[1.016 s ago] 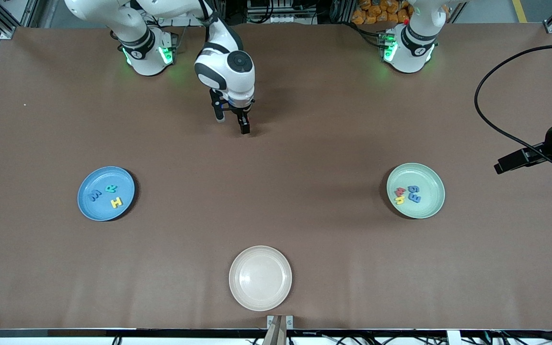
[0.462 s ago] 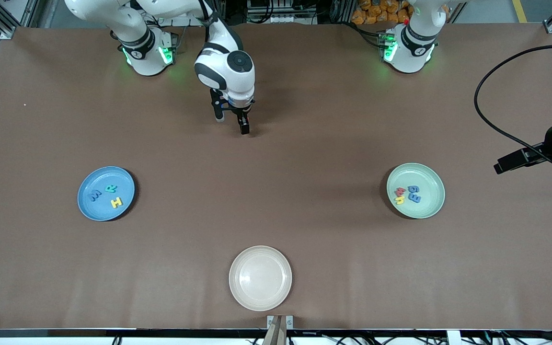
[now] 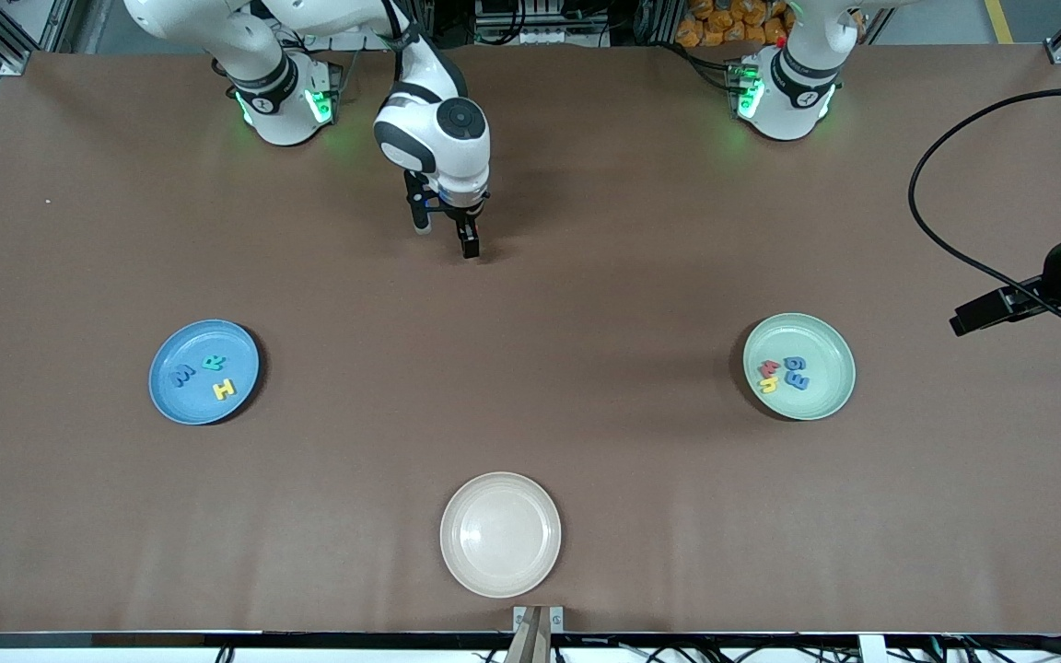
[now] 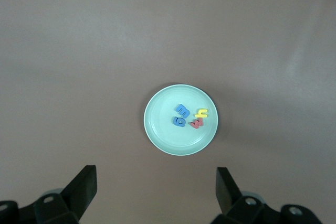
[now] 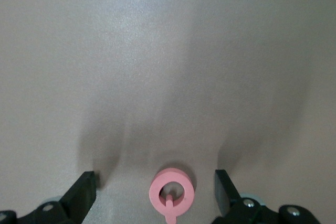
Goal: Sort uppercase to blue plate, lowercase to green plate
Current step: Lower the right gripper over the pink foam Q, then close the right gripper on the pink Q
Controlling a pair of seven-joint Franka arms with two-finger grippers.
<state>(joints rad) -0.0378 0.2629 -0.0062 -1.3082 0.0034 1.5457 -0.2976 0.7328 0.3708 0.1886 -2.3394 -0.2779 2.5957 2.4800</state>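
Right gripper, jaws wide and empty, straddles the flat pink foam Q on bare table near its base; light, squashy—pinch the ring's outer edges; left gripper waits, jaws wide and empty.

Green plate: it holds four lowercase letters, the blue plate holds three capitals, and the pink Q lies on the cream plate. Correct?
Not quite. The cream plate holds nothing. The pink Q lies on the bare table between the open right gripper's fingers, as the right wrist view shows. The rest stands.

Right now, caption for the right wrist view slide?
Open right gripper low over brown table, flat pink foam Q between its fingers.
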